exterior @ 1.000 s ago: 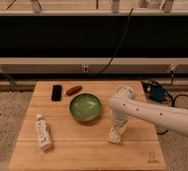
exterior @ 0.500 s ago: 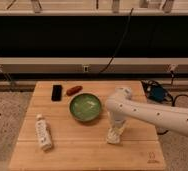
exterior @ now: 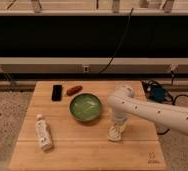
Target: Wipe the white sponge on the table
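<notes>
The white sponge is a small off-white pad on the light-brown wooden table, right of centre near the front. My gripper comes in from the right on a white arm, points straight down, and is shut on the sponge, pressing it against the tabletop. The gripper covers the sponge's upper part.
A green bowl stands just left of the gripper. A white labelled bottle lies at the front left. A black phone-like object and a reddish-brown item lie at the back. A dark logo marks the front right corner.
The arm's elbow swung slightly left and then back right. The gripper and the sponge shifted only a little on the table, staying right of the bowl.
</notes>
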Motion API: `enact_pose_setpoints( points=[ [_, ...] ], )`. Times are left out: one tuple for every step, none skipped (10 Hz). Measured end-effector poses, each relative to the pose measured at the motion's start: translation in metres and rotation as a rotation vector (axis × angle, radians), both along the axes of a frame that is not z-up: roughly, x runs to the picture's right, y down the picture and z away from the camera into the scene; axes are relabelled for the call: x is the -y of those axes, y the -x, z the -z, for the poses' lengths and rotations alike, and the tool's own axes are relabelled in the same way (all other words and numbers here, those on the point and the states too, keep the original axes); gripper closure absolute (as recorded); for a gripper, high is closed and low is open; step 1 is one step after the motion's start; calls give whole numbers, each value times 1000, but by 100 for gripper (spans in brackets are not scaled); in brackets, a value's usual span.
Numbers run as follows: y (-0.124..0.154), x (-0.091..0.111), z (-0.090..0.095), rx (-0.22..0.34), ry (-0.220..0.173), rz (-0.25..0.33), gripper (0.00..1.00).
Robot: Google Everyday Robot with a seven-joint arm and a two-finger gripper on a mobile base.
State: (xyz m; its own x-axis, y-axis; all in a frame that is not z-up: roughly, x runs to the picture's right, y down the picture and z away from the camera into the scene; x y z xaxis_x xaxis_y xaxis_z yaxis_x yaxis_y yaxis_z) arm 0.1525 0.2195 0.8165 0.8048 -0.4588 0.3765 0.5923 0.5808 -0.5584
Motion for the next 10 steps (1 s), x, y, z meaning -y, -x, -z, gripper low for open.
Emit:
enact_pose_setpoints(
  points=[
    [1,-1,1,-4,2,-3,99],
    [3,0,1,-3,2,-3,99],
    [-1,0,2,-6,0,-3,99],
    [-4,1,2,-6,-1,1,99],
    [-4,2,1,-6,-2,8,99],
    [1,2,0,-2,-3,17,99],
    [4,1,1,-1,-2,22,99],
    [5,1,1,-1,-4,26,99],
    [6,1,2,-1,-4,33,99],
    [9,3,1,4,-5,46,99]
  ],
)
